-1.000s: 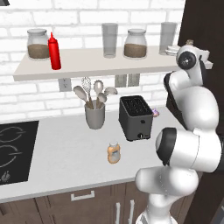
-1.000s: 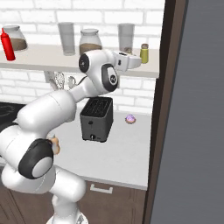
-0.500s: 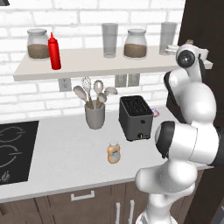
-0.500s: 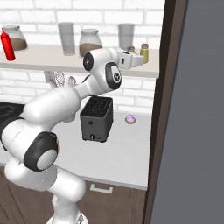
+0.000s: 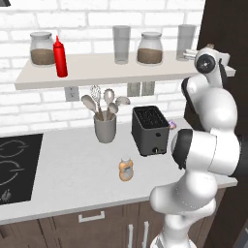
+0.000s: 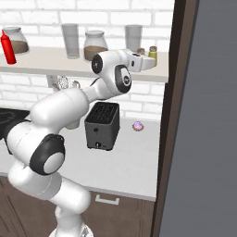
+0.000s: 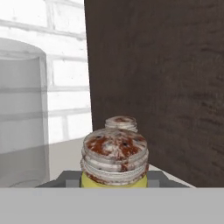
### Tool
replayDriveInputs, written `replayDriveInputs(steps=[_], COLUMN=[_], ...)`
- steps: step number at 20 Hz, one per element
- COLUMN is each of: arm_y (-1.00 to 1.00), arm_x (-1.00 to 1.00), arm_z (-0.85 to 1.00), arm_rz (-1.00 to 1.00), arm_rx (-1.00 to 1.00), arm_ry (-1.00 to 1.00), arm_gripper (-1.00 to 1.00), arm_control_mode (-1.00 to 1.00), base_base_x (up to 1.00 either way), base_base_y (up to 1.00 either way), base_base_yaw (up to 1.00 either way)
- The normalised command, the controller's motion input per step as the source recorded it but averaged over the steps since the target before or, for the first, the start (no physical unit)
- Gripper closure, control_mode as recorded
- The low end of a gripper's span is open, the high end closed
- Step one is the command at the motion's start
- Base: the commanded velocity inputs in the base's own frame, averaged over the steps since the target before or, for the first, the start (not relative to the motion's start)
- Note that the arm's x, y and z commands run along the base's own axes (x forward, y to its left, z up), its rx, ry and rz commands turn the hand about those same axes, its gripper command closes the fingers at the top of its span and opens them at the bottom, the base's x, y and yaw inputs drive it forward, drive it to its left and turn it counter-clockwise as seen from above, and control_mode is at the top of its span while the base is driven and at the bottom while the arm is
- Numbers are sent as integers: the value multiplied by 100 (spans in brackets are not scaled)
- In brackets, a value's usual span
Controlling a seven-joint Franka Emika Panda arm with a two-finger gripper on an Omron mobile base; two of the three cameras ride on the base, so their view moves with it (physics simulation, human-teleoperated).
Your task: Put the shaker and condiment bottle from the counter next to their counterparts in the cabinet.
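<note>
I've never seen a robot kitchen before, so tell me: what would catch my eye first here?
Probably the big white arm reaching up to the right end of the open shelf, its gripper closed on a small yellow shaker beside a matching shaker by the dark wall. Next, the bright red squeeze bottle at the shelf's left end, and the little orange condiment bottle alone on the pale counter before the black toaster.

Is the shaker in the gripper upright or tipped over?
Upright. The shaker stands vertical at the shelf's right end, cap on top, clamped in the gripper, beside its twin.
</note>
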Motion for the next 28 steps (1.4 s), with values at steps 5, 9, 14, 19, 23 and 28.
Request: replayDriveInputs(steps=[5,9,14,19,23,28], arm_y=[-5,-5,-4,-1,-1,-5], arm_x=[11,11,4,5,8,0], arm_z=[0,0,0,0,0,0], arm_rz=[0,0,0,0,0,0], arm_rx=[0,0,-1,-1,-1,0], arm_ry=[0,0,0,0,0,0], arm_gripper=[100,100,100,-100,-100,-100], arm_control_mode=[-100,-100,-100,-100,-100,-100], base_base_x=[0,0,0,0,0,0], base_base_y=[0,0,0,0,0,0], base_base_yaw=[0,0,0,0,0,0])
